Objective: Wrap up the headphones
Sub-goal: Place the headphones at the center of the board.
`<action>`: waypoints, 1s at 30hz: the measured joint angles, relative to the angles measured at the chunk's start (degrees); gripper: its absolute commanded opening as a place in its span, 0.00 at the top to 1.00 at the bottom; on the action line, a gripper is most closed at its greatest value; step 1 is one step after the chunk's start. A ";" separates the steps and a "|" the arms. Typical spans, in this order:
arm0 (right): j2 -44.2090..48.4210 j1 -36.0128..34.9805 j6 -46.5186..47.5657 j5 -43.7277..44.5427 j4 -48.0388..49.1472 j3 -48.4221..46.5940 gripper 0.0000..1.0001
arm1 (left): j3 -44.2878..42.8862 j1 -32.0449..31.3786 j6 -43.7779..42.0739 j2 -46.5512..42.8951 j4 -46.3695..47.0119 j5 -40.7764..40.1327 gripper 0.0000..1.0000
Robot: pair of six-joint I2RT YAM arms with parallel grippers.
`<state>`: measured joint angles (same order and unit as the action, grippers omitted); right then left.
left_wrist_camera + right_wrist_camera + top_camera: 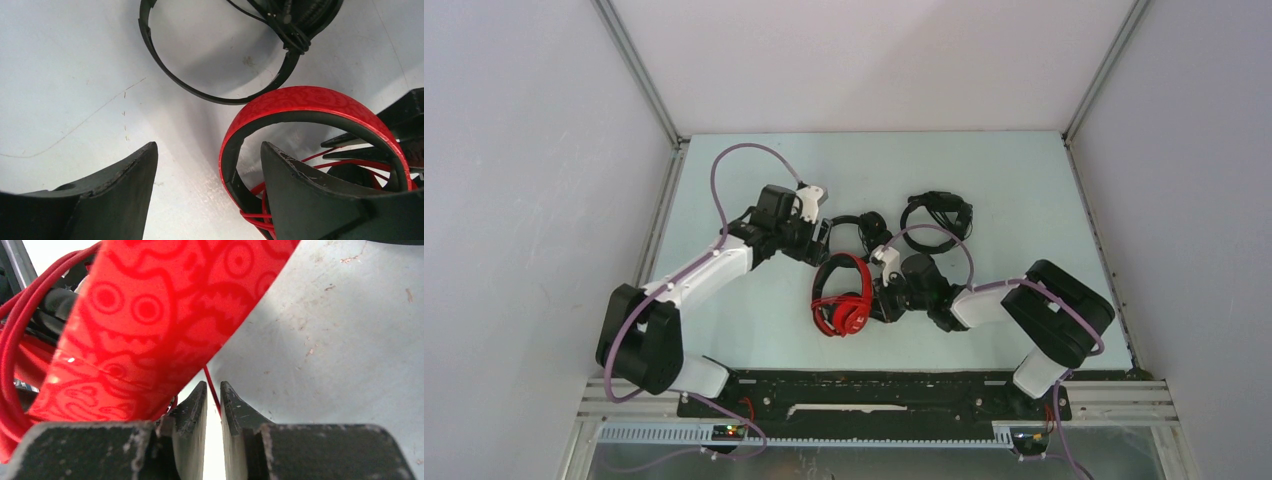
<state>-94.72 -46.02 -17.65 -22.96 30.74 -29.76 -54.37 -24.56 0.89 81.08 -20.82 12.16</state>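
- The left gripper (207, 150) stands wide and holds nothing; bare table (75, 75) shows between its fingers.
- The red headband (300, 97) of the red headphones (846, 318) arches over its right-hand finger (310, 200). That fingertip shows against the inside of the arch; whether they touch I cannot tell.
- Its left-hand finger is apart from the band.
- Ahead of these fingertips lies a black headband (220, 100), its curve just beside the red band's crown.
- The right gripper (213, 384) is narrowed to a thin slit.
- A strand of red cable (208, 374) runs through that slit at the tips without filling it.
- The patterned red band rises just beyond the tips, to their left, with more cable looped at the far left.
- A second black headset (944, 205) lies beyond this gripper, well apart.
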 measured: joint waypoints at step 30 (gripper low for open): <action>26.93 -0.63 -3.23 14.56 -26.21 3.80 0.64 | -2.54 -1.95 3.87 5.07 -3.65 -1.01 0.27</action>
<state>-67.79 -46.65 -20.88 -8.40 4.54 -25.96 -56.90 -26.50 4.75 86.15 -24.47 11.16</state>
